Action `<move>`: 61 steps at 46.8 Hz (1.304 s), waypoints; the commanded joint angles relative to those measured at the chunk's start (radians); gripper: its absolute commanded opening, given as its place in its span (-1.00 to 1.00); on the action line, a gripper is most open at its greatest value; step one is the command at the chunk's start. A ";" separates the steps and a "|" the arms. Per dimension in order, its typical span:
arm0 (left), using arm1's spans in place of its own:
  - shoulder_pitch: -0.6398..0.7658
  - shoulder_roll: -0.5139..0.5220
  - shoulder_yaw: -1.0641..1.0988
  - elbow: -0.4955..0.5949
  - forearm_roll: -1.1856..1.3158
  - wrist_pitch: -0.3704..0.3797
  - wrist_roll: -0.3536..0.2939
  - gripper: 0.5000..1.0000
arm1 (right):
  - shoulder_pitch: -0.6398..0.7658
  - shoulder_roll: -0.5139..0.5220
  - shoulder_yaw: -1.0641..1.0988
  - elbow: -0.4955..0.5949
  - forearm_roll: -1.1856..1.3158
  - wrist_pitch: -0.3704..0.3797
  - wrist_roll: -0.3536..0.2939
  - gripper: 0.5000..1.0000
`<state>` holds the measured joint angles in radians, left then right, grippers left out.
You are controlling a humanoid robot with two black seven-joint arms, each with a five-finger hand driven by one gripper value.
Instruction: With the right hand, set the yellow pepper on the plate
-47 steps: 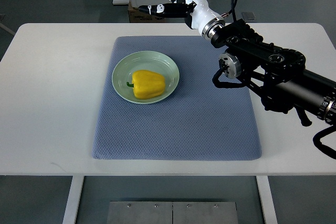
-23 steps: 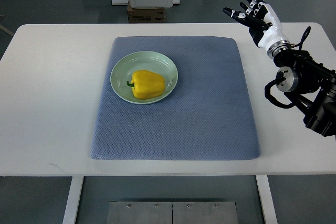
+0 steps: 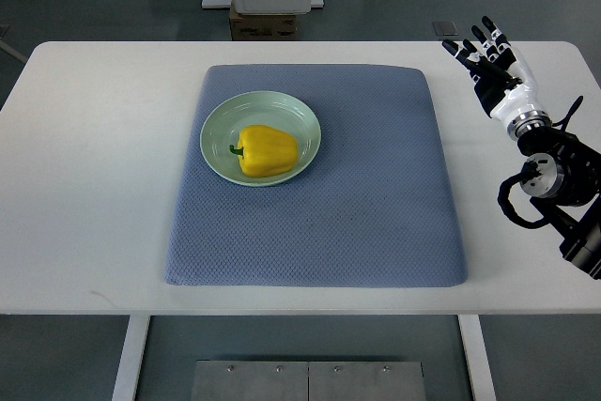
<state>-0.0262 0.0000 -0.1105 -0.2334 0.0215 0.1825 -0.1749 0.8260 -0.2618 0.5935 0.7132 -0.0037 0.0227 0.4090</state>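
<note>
Yellow pepper (image 3: 267, 152) on plate (image 3: 218, 123), well apart from right hand (image 3: 490, 65).

No lettering, label, brand or number is legible anywhere; the cardboard box (image 3: 271, 23) at the upper middle of the frame shows only unreadable marks.

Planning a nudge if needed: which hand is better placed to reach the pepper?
Right. The right hand hangs open at the table's right edge; no left arm shows. The yellow pepper already lies on the green plate.

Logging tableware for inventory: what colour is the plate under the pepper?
Pale green plate, seen in the top view.
</note>
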 commanded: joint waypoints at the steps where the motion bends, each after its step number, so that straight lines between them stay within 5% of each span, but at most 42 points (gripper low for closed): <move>1: 0.000 0.000 0.000 0.000 0.000 0.000 0.000 1.00 | -0.004 0.003 0.003 0.000 0.002 0.000 -0.001 1.00; 61: 0.000 0.000 -0.002 0.000 0.000 0.000 0.000 1.00 | -0.039 0.072 0.012 -0.020 0.060 -0.001 0.002 1.00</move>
<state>-0.0260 0.0000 -0.1106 -0.2334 0.0214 0.1826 -0.1748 0.7857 -0.1942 0.6055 0.6931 0.0568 0.0214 0.4097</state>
